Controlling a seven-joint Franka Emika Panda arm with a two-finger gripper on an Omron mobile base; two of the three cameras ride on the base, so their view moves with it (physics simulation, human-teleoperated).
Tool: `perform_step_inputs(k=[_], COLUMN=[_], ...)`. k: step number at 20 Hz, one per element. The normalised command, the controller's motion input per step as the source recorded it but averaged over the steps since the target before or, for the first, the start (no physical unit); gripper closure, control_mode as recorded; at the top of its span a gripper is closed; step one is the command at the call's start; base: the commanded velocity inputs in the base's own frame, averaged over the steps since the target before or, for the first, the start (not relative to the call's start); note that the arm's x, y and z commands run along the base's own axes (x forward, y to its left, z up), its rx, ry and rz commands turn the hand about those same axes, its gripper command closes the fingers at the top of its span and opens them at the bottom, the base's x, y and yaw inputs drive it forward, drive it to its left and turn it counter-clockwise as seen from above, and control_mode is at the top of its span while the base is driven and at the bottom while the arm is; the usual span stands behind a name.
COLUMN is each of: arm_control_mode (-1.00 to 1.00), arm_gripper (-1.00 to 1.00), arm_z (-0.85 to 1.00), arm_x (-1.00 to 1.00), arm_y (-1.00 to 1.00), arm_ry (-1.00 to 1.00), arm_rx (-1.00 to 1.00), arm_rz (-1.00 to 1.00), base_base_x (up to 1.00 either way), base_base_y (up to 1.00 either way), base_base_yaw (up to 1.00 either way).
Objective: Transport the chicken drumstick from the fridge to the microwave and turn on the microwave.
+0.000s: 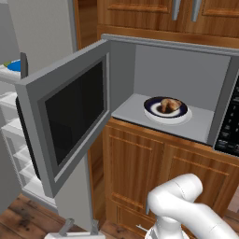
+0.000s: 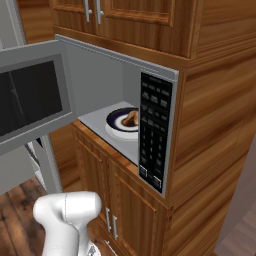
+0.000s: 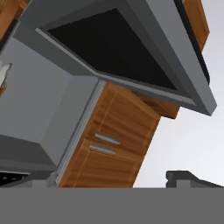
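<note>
Sits already inside the microwave (image 1: 177, 70), the chicken drumstick (image 1: 170, 104): lumpy, glossy golden-brown with darker patches, resting on a round dark-blue plate (image 1: 154, 112) with a white rim, roughly centred on the smooth grey floor of the cavity. Stands swung wide to the left, the microwave door (image 1: 70, 116), a grey frame around a flat black glass window. Looks up from low down at the underside of that open door (image 3: 122, 48), the claw (image 3: 111, 183), tips spread wide apart and pinching nothing. Turns, by this reading, on one relation: door above and to the left of the claw, hinged beside the cavity, needing a push to the right before the black button panel (image 2: 155, 130) on the right edge can be pressed. Surrounds everything with grained wooden cabinets (image 1: 140, 163); shows white fridge shelves (image 1: 14, 154) at far left.
</note>
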Motion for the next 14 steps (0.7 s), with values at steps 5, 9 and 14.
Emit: perform_step_inputs(k=[5,9,14], arm_control_mode=[-1.0,-1.0,-1.0], arm_gripper=[-1.0,-1.0,-1.0], arm_z=[-0.19,-0.15,-0.24], arm_x=[0.23,0.23,0.24], arm_y=[0.27,0.23,0.2], arm_ry=[0.0,0.0,0.0], arm_rx=[-0.07,-0.03,-0.03], arm_rz=[-0.07,-0.07,-0.07], base_base_x=[0.0,0.0,0.0], base_base_y=[0.0,0.0,0.0], base_base_yaw=[0.0,0.0,0.0])
